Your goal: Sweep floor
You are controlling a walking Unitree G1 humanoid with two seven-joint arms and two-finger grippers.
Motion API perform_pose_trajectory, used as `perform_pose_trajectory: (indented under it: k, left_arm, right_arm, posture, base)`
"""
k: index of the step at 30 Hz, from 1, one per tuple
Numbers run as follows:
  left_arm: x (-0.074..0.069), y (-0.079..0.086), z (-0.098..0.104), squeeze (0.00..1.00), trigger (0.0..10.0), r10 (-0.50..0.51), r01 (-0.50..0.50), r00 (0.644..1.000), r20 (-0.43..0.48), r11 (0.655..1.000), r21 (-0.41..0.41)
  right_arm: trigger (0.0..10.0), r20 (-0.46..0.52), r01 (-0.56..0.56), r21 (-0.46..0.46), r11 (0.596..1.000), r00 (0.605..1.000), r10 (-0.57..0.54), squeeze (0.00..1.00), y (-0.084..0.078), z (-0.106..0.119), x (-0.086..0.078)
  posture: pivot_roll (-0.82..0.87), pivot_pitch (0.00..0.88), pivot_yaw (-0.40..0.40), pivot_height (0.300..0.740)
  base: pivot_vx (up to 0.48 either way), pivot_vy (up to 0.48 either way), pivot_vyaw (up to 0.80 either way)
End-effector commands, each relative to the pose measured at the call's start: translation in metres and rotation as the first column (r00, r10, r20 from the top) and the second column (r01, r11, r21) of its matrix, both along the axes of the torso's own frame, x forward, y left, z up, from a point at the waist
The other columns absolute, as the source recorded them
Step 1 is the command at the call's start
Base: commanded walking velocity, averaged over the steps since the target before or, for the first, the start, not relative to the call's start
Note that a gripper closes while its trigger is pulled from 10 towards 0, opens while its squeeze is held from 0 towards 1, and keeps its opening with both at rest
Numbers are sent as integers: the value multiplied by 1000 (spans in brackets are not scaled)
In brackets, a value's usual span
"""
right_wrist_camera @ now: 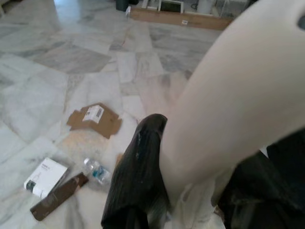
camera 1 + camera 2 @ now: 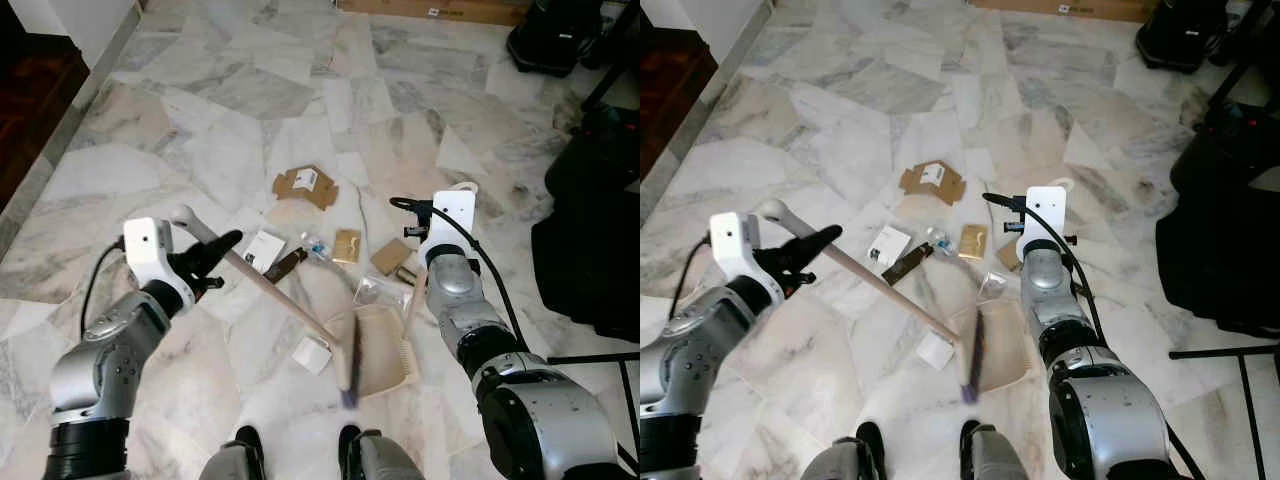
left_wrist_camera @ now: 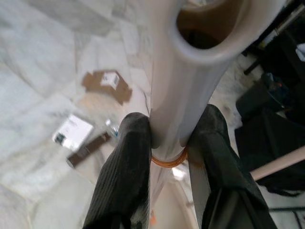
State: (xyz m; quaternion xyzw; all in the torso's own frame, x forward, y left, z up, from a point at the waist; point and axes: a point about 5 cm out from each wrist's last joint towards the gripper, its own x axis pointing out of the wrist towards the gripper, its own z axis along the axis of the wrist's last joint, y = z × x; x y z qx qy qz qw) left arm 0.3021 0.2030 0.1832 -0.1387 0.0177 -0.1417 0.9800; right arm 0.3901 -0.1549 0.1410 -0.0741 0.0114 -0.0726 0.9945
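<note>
Left eye view looks down on a marble floor (image 2: 230,100) with open room ahead and to the robot's left, up to a grey border strip (image 2: 75,115) along a dark wooden step. To the right, black bags and stands (image 2: 590,200) crowd the edge, and a long cardboard box (image 2: 440,10) lies at the far side.

Litter lies in a loose cluster ahead of the feet: a flattened brown carton (image 2: 306,186) farthest out, a white box (image 2: 264,247) beside a dark brown bar (image 2: 285,266), a small plastic bottle (image 2: 316,246), a tan packet (image 2: 346,246), and a white paper scrap (image 2: 312,354) close in.

The left end effector (image 2: 208,258) is raised at the robot's left, forearm bent inward, its black fingers (image 3: 128,167) clenched around the pale broom handle (image 2: 270,290) near its looped top. The handle slants down and inward to the broom head (image 2: 345,365), which sits at the mouth of the beige dustpan (image 2: 385,350), just in front of the feet.

The right end effector (image 1: 186,186) reaches straight forward and grips the dustpan's upright handle (image 1: 228,100) between its fingers.
</note>
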Motion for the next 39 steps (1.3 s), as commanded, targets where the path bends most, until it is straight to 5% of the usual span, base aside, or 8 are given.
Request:
perform_pose_trajectory:
  k: [1, 22, 39]
  left_arm:
    - [-7, 4, 10, 0, 10000, 6, -6, 998, 55, 1000, 5]
    - [-11, 4, 8, 0, 10000, 2, -3, 999, 44, 1000, 31]
    - [-12, 9, 9, 0, 10000, 16, -19, 999, 49, 999, 48]
  right_arm:
    - [10000, 24, 20, 18, 1000, 1000, -20, 0, -2, -1, -2]
    - [10000, 162, 36, 65, 997, 986, -46, 0, -8, 23, 2]
    - [10000, 147, 77, 4, 997, 986, -77, 0, -18, 21, 1]
  posture:
    - [-58, 298, -34, 740]
    - [-64, 298, -38, 740]
    - [-63, 294, -39, 740]
  base:
    - [0, 0, 0]
    - [0, 0, 0]
    - [0, 0, 0]
